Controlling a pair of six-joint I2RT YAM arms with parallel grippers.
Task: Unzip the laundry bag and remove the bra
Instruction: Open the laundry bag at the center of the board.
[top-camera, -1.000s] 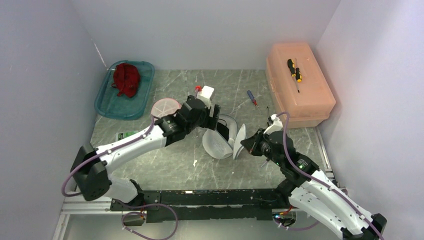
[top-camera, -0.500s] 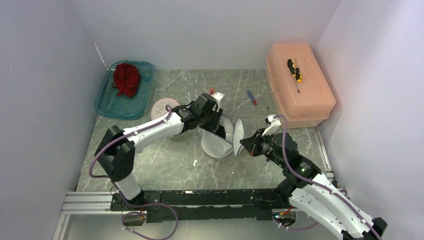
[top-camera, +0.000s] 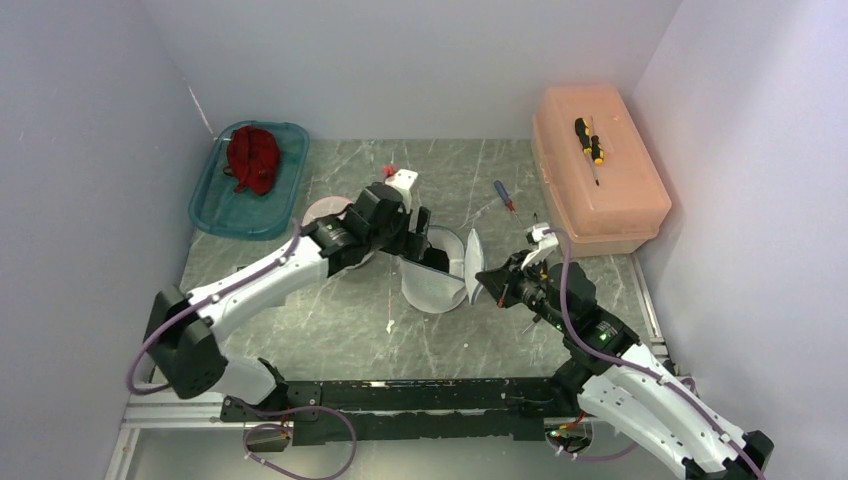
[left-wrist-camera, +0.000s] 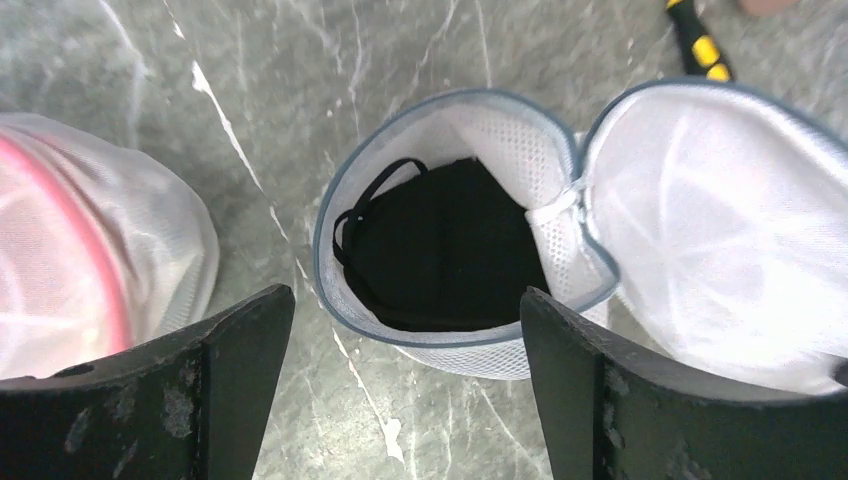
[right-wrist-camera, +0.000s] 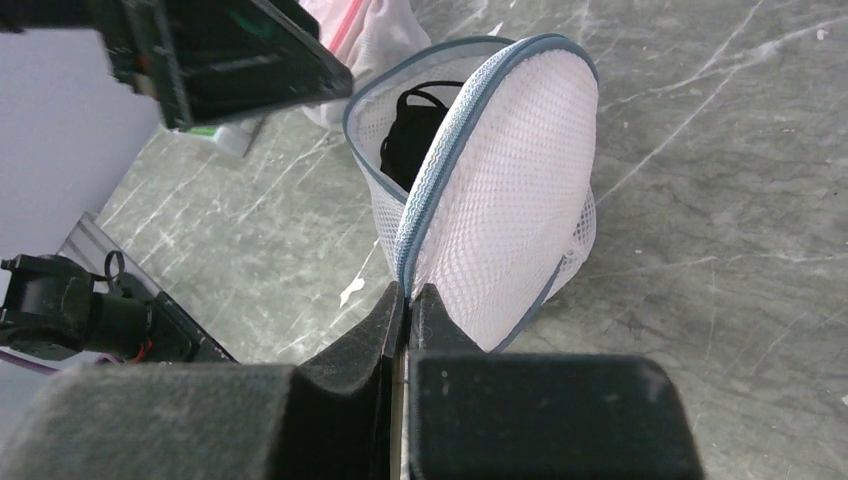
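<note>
A robotics lab test cell: plain pale partition walls (top-camera: 400, 60) box in a marble-patterned worktop (top-camera: 330, 325). Cabled robot arms (top-camera: 262, 285) are bolted to an aluminium rail (top-camera: 175, 405) at 6 o'clock. Staged props include a teal tray (top-camera: 213, 218) at 10 o'clock and a salmon plastic box (top-camera: 612, 195) at 2.

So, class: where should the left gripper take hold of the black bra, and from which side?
Probably pinch the bra at its bunched middle, coming from above through the open bag; the right gripper holds the lid aside, leaving it uncovered.

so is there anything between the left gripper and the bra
Nothing. In the left wrist view the open left gripper hangs over the unzipped laundry bag, with only air down to the black bra inside.
</note>
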